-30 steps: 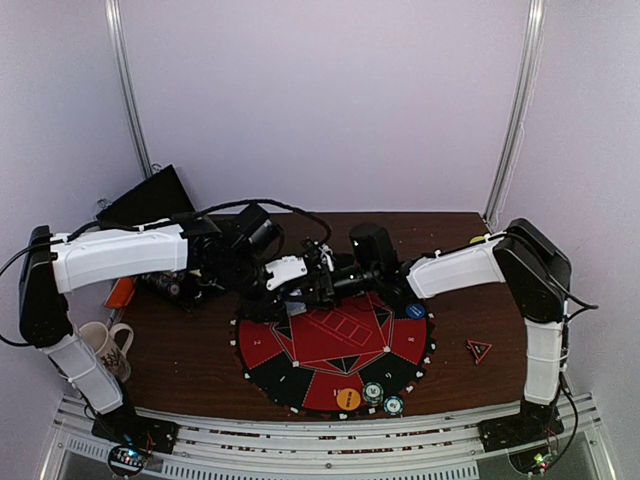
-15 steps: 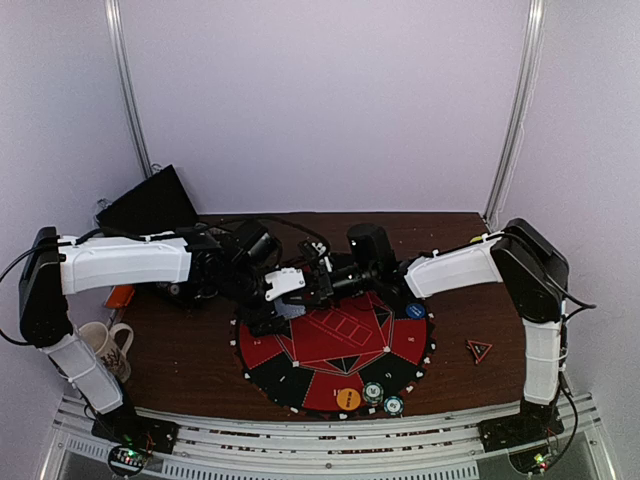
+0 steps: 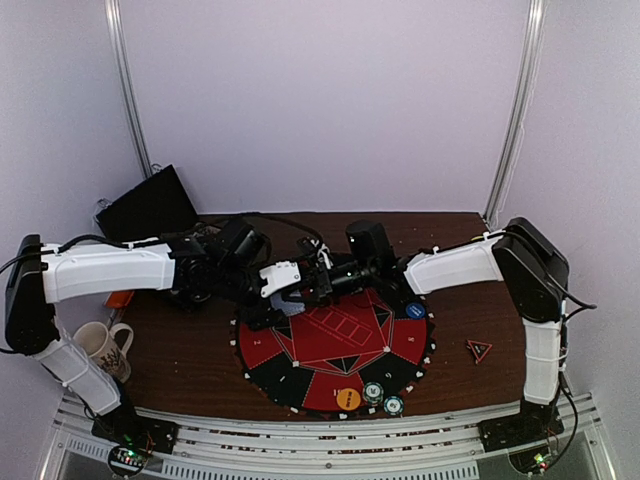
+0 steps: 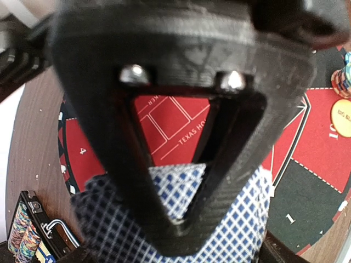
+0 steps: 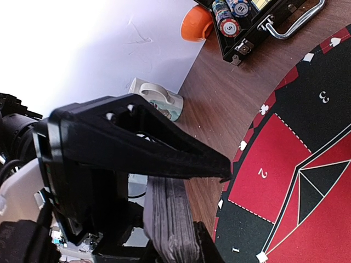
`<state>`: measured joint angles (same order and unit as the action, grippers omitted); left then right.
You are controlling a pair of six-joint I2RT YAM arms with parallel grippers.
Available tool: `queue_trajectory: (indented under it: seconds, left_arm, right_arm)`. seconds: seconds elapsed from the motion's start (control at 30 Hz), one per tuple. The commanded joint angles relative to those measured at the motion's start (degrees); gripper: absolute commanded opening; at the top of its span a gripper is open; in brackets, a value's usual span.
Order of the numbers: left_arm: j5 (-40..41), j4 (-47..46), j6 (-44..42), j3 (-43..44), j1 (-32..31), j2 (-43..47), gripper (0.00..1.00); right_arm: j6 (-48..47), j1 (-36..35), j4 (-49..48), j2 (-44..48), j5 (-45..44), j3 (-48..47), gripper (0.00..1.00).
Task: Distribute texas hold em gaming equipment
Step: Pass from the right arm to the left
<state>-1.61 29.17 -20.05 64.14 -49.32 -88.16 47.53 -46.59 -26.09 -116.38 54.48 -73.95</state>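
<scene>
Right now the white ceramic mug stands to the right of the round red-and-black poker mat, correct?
No. The white ceramic mug stands to the left of the round red-and-black poker mat, as the top external view shows.

Readable stuff is mostly on the round felt mat (image 4: 175,123). It has "TEXAS HO" in white on the red middle (the rest is hidden). Seat numbers 4 and 1 show in the left wrist view, and 1, 2, 3 in the right wrist one. The orange button disc (image 4: 341,116) says "BIG BL". One chip (image 5: 229,26) in the case (image 5: 248,39) shows a 5.
</scene>
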Motion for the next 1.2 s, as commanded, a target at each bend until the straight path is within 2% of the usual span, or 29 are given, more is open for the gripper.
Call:
queue_trajectory:
  seconds: [0.0, 0.1, 0.23, 0.33, 0.4, 0.47, 0.63, 0.9, 1.17]
  left_arm:
    - [-1.6, -5.4, 0.0, -1.3, 1.0, 3.0, 0.80]
    - [-1.6, -4.5, -0.2, -1.5, 1.3, 2.9, 0.77]
    - [-1.6, -4.1, -0.3, -1.4, 1.5, 2.8, 0.65]
    - [-1.6, -3.8, -0.7, -0.7, 1.7, 2.6, 0.62]
    - [-1.7, -3.3, -0.9, -0.1, 1.7, 2.3, 0.59]
    - [-1.8, -2.7, -0.9, 0.3, 1.7, 2.1, 0.56]
    - [-1.6, -1.9, -0.4, 0.1, 1.7, 2.2, 0.55]
    - [-0.8, -1.1, -0.8, 0.3, 1.8, 2.0, 0.54]
    - [-0.3, -1.0, -1.2, -0.2, 1.8, 1.2, 0.53]
  right_arm:
    - [-2.4, -0.3, 2.2, 1.6, 0.2, -1.4, 0.00]
    - [-2.3, -0.3, 2.4, 1.6, 0.1, -1.5, 0.00]
    - [-2.2, -0.3, 2.2, 1.7, 0.4, -1.5, 0.00]
    - [-2.3, -0.3, 2.3, 1.7, 0.5, -1.7, 0.01]
    - [-2.9, -0.3, 3.0, 1.8, 0.5, -1.8, 0.09]
    - [-4.7, -0.3, 6.1, 1.8, -0.7, -2.2, 0.13]
    - [-7.9, -0.2, 10.3, 2.6, -3.6, -2.8, 0.32]
    - [-16.0, -0.1, 22.2, 2.5, -9.3, -6.8, 0.39]
    - [-20.0, 0.0, 28.4, 4.0, -12.9, -8.3, 0.37]
